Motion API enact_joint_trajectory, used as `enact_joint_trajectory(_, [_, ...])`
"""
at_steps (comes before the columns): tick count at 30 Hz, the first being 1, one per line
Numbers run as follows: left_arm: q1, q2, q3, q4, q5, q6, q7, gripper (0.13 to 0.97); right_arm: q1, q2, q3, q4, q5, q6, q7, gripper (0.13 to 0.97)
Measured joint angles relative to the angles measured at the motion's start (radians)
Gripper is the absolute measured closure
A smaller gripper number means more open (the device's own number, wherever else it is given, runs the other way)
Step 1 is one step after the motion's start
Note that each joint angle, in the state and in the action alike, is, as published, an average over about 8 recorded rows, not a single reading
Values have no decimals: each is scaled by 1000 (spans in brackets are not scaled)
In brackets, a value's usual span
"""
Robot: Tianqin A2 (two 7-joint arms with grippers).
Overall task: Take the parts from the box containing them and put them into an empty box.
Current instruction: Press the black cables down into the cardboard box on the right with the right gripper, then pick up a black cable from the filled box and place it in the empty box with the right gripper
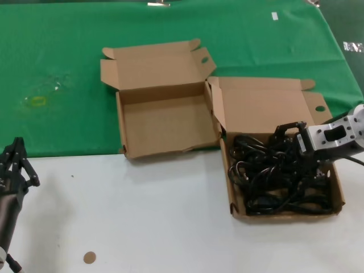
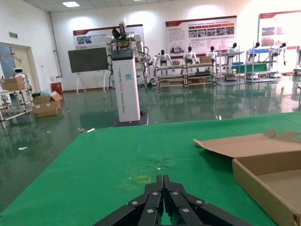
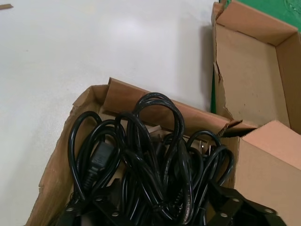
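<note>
The parts (image 1: 273,179) are black looped power cables piled in the brown box containing them (image 1: 232,193), which stands at the right with its lid (image 1: 267,108) raised. My right gripper (image 1: 296,154) is down in that pile. In the right wrist view it (image 3: 160,207) stands open, with several loops of cable (image 3: 155,141) between its spread fingers. The empty box (image 1: 165,122) lies open just left of the full one, and its torn wall (image 3: 249,80) shows beyond the cables. My left gripper (image 1: 17,151) is parked at the lower left, shut (image 2: 163,181) on nothing.
Green cloth (image 1: 256,45) covers the far half of the table and bare white top (image 1: 142,216) the near half. A small brown disc (image 1: 89,257) lies near the front edge. A yellowish mark (image 1: 37,101) sits on the cloth at the left.
</note>
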Motion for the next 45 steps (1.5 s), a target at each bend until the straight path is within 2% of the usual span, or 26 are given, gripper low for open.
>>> enact_joint_trajectory(7, [0,0,0,0,0,0,0,945,2,-4,2,-11,-9,4,-2,536])
enact_joint_trajectory(11, [0,0,0,0,0,0,0,945,2,-5,4,-12,-11,4,-3,536])
enact_joint_trajectory(19, [0,0,0,0,0,0,-1,945,0,0,7,-3,-12,-6,5,742])
enact_joint_trajectory(28, [0,0,0,0,0,0,0,945,28,12,18,23,-2,-44,43,864])
enact_joint_trajectory(36, [0,0,0,0,0,0,0,945,101,-17,28,40,-1,-61,90,868])
enact_joint_trajectory(45, [0,0,0,0,0,0,0,945,184,-150,8,14,-35,7,127,872])
